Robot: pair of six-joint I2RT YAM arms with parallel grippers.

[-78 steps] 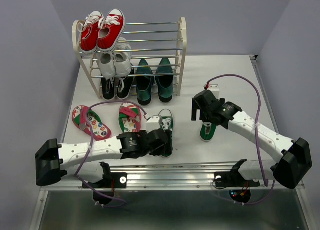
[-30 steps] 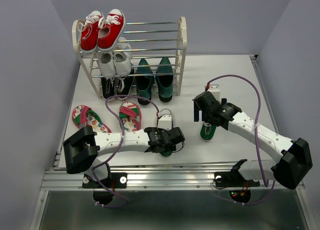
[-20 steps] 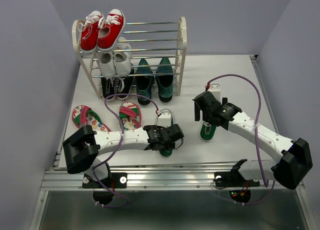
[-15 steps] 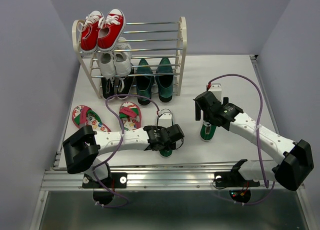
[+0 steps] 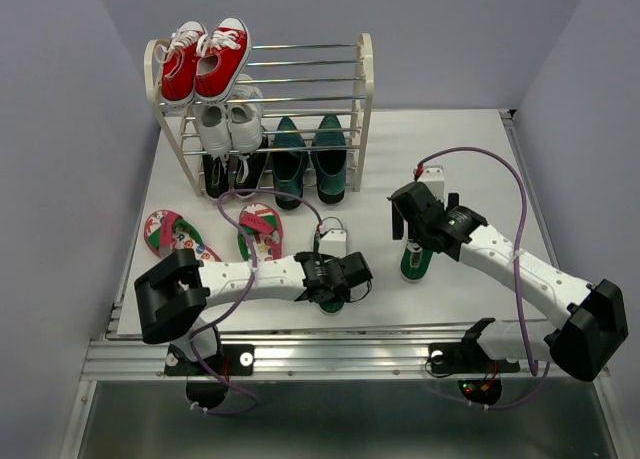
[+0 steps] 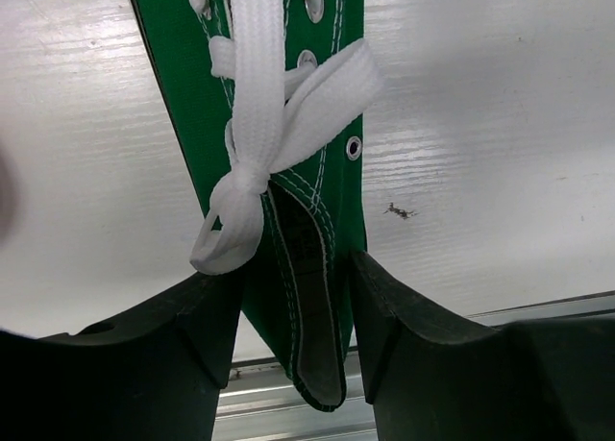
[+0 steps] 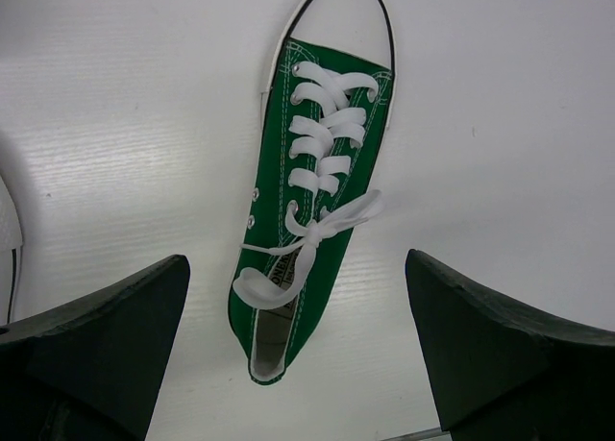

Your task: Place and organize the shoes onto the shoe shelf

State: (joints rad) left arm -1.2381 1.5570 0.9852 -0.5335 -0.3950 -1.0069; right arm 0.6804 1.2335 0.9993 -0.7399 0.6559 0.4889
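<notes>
Two green canvas sneakers with white laces lie on the white table. My left gripper (image 5: 336, 282) sits over the near one (image 5: 332, 243). In the left wrist view its dark fingers (image 6: 144, 364) stand on both sides of that sneaker's heel (image 6: 307, 297), still closing on it. My right gripper (image 5: 409, 236) hovers wide open above the other sneaker (image 5: 416, 262), which points away in the right wrist view (image 7: 312, 201). The shoe shelf (image 5: 365, 79) stands at the back left with dark green loafers (image 5: 308, 167) on its lowest tier. Two flip-flops (image 5: 172, 235) (image 5: 260, 231) lie in front of it.
Red sneakers (image 5: 205, 59) sit on the shelf's top tier, white sneakers (image 5: 230, 124) on the middle tier, and dark shoes (image 5: 228, 175) at the bottom left. A purple cable (image 5: 470, 154) loops over the right arm. The table's metal front edge (image 5: 350, 347) runs just behind the near sneaker's heel.
My left gripper's jaws have narrowed onto the near sneaker's heel. The left arm has crept slightly right; the right arm has barely moved.
</notes>
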